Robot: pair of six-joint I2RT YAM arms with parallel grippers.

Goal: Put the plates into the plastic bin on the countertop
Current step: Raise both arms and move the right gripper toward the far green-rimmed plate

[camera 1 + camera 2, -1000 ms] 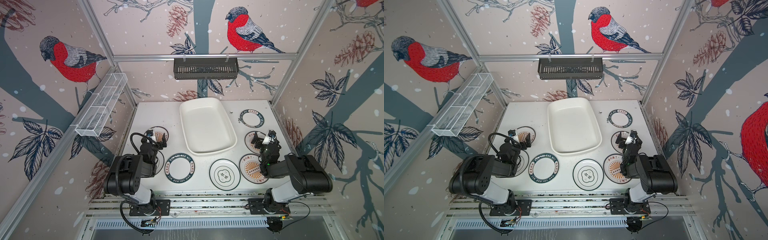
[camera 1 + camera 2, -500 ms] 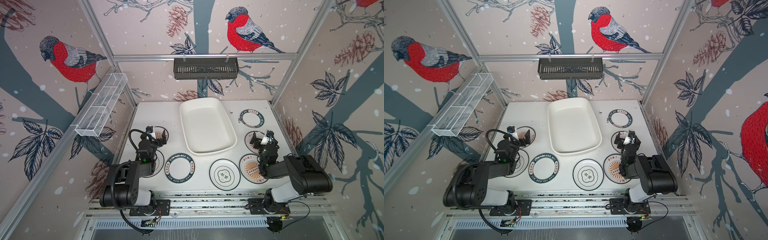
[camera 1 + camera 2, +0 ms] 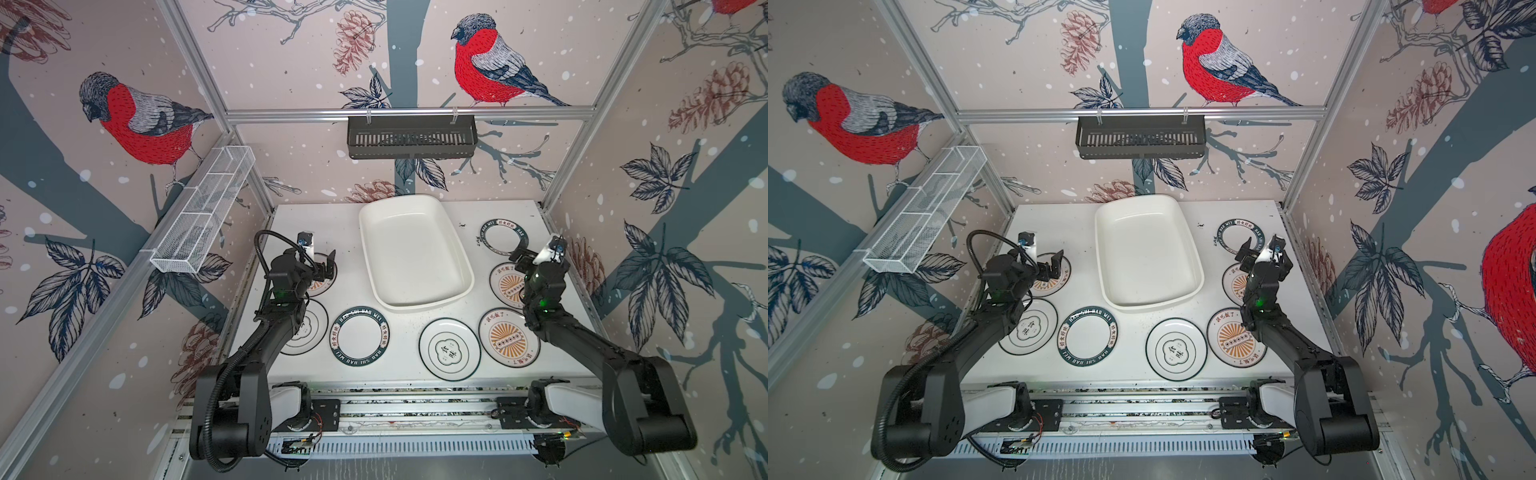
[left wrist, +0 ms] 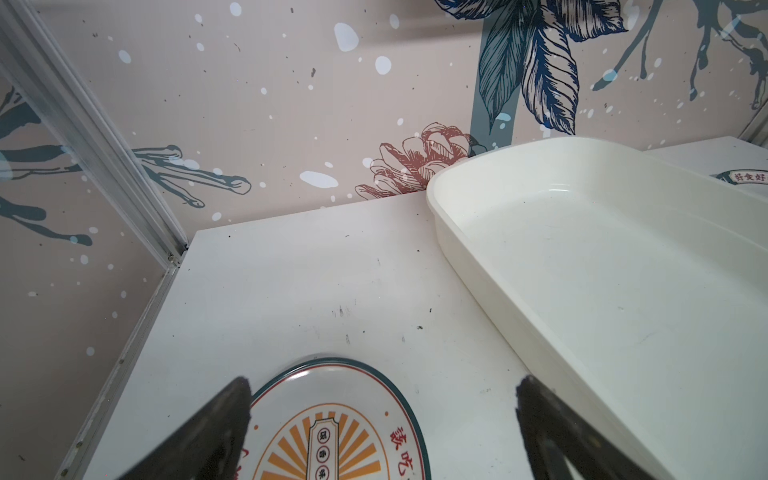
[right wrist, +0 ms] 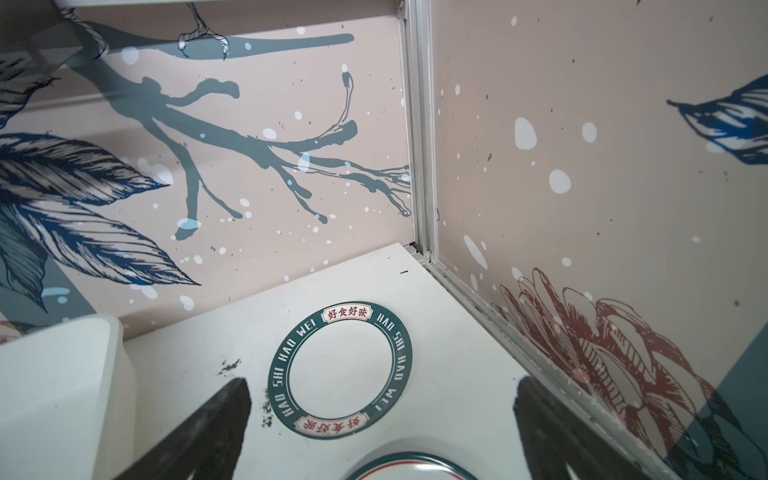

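Both pairs of fingers are standing as wide open as they go and are gripping nothing. The left fingers (image 4: 224, 415) are hanging over the left sunburst plate (image 4: 332, 428) at the left edge of the worktop (image 3: 324, 224). In the left wrist view the plate's far rim is showing between the two tips, but whether a tip is touching it I cannot tell.

On the right of both top views, the right fingers (image 5: 216, 415) are hovering above the right sunburst plate (image 3: 503, 286). They are pointing toward the far lettered plate (image 5: 340, 370) in the upper right corner of the worktop, clear of it.

The plastic bin (image 3: 411, 257) is sitting in the upper centre of the worktop, slightly skewed, with its long sides running toward the back wall. All seven plates are lying flat around it. Besides those three, the left emblem plate (image 3: 1034, 332) is lying half under the left arm (image 3: 266, 345). Along the lower edge the near lettered plate (image 3: 360, 337), the centre emblem plate (image 3: 450, 350) and the near sunburst plate (image 3: 509, 337) are lining up — the last two nearly touching.
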